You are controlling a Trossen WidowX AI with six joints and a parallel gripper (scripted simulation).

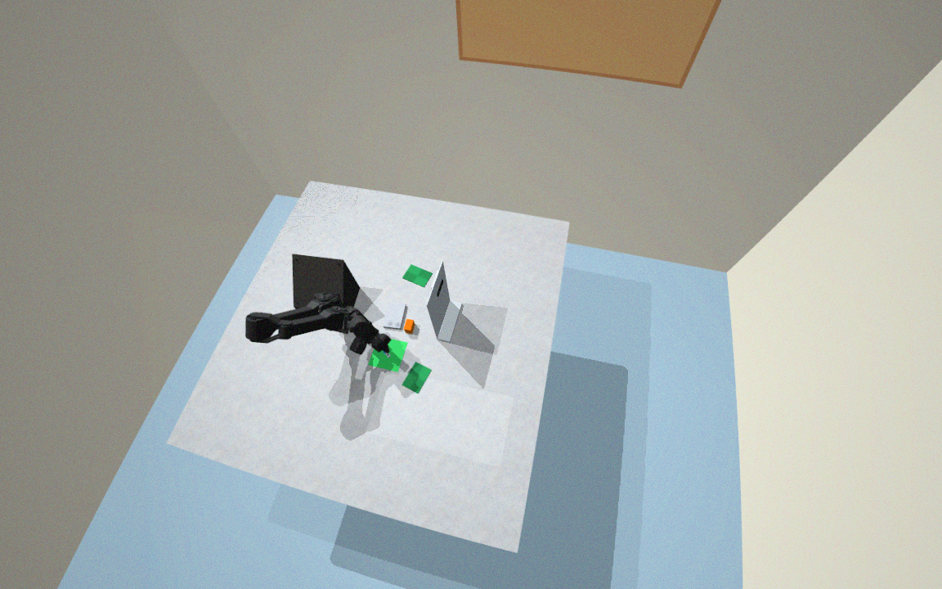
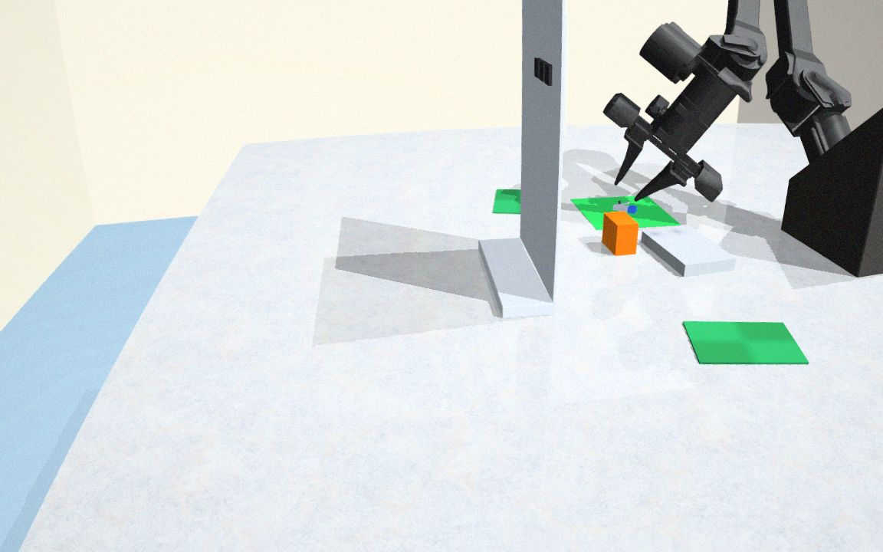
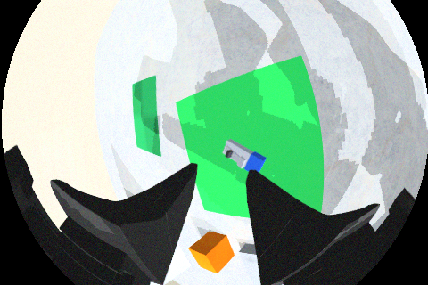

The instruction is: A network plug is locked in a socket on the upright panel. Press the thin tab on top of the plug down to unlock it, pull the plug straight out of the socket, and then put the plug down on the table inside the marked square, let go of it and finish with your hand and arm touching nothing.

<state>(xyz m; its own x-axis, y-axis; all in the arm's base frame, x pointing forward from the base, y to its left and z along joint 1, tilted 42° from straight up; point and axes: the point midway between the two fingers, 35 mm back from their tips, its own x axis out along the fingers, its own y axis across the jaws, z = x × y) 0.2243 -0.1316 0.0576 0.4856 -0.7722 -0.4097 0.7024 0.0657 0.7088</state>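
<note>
The plug, grey with a blue end, lies on the bright green marked square, inside its edges. My gripper is open, its fingertips low above the square and apart, with nothing held between them. In the wrist view the right fingertip overlaps the edge of the blue end; the exterior view shows that tip just above it, and I cannot tell whether they touch. The upright grey panel stands away from the gripper, its dark socket high up.
An orange block stands beside the square, next to a low white slab. Two darker green patches lie farther off: one patch near the square, another patch across the table.
</note>
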